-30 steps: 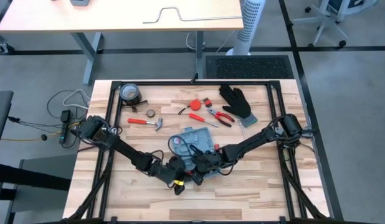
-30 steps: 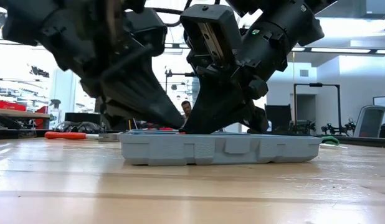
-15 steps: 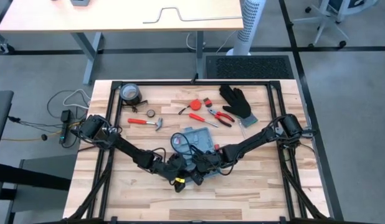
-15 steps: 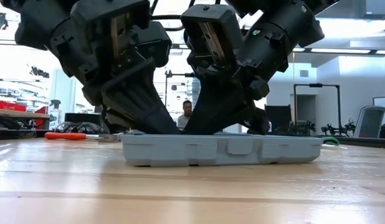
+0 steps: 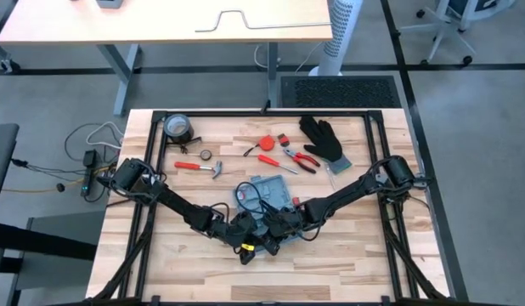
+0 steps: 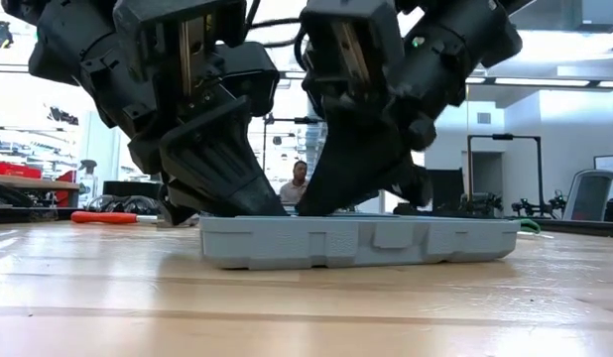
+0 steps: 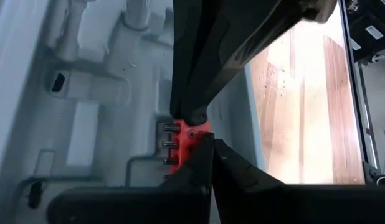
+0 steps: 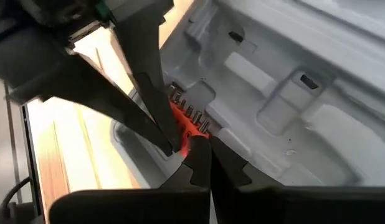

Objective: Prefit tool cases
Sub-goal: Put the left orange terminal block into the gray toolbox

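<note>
Now both my grippers meet over the open tool case [image 5: 269, 194], low centre of the high view.

Largest first: the wooden table [image 5: 373, 255], then the light-blue case lying flat at its middle, lid tray up. It looks light, stiff and slick, so I judge its rim the safest hold. My left gripper [image 7: 205, 140] and right gripper [image 8: 195, 144] each have jaws pressed together on a small red bit holder [image 7: 191, 134] (a ribbed plastic strip) at the case's near edge; small and smooth, it could easily twist.
</note>
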Controlling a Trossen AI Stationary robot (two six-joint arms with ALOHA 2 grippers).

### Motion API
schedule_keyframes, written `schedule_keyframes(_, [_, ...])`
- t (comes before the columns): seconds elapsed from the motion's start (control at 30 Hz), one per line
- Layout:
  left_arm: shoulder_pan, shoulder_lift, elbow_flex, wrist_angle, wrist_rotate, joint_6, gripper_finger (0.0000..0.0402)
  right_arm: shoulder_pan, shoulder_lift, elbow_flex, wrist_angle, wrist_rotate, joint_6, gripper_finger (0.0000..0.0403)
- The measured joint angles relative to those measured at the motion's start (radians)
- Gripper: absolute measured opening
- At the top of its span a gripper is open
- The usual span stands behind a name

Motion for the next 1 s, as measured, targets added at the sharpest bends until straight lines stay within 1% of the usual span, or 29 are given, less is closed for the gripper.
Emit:
schedule_keyframes(0.17, [0.000,0.000,0.000,-0.001,0.005,0.000,0.0000,-0.009,-0.039,-0.001,-0.023,0.010,-0.020,0.0011])
schedule_keyframes(0.37, [0.000,0.000,0.000,-0.001,0.013,0.002,0.0000,0.000,-0.040,0.000,-0.011,0.007,-0.026,0.0003])
schedule_keyframes(0.5, [0.002,0.000,0.000,0.000,0.012,0.002,0.0000,0.008,-0.014,0.001,0.002,0.004,-0.023,0.0002])
schedule_keyframes(0.67, [0.002,0.000,-0.002,-0.005,0.013,0.002,0.0000,0.007,0.031,0.002,0.063,-0.008,0.010,0.0001])
schedule_keyframes(0.83, [0.002,0.000,-0.002,-0.002,0.013,0.005,0.0000,0.003,0.033,0.004,0.028,-0.009,0.012,0.0001])
schedule_keyframes(1.0, [0.013,-0.005,-0.007,0.041,0.025,0.068,0.0000,0.001,0.033,0.006,-0.007,-0.019,0.008,0.0001])
